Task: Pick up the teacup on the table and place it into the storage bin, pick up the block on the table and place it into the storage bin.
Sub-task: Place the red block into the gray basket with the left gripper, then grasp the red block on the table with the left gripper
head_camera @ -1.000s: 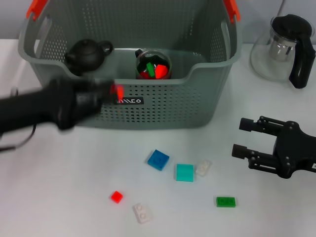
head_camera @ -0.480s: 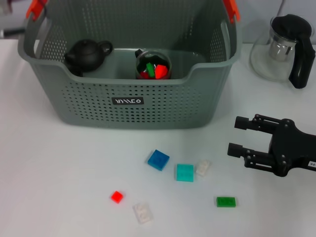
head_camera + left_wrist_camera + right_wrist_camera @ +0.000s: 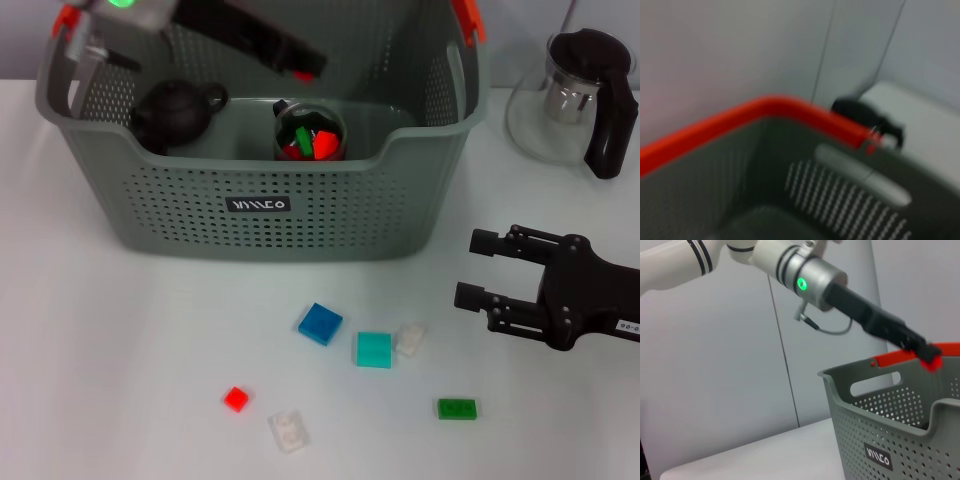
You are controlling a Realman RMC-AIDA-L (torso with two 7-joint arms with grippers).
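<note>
The grey-green storage bin (image 3: 330, 210) stands at the back of the table. A glass teacup (image 3: 311, 131) holding red and green blocks sits inside it. My left gripper (image 3: 303, 69) hangs over the bin's back part, shut on a small red block (image 3: 301, 75); it also shows in the right wrist view (image 3: 926, 356), with the block (image 3: 930, 363) above the bin (image 3: 890, 440). My right gripper (image 3: 478, 268) is open and empty, over the table right of the loose blocks. The left wrist view shows the bin's orange handle (image 3: 765, 112), blurred.
A black teapot (image 3: 176, 110) sits in the bin's left part. Loose blocks lie in front of the bin: blue (image 3: 320, 323), teal (image 3: 374, 349), white (image 3: 411, 339), green (image 3: 457, 408), red (image 3: 236, 398), white (image 3: 288, 431). A glass pitcher (image 3: 572, 98) stands at the back right.
My left arm swung from the bin's front left over the bin with the red block. My right gripper crept a little to the left.
</note>
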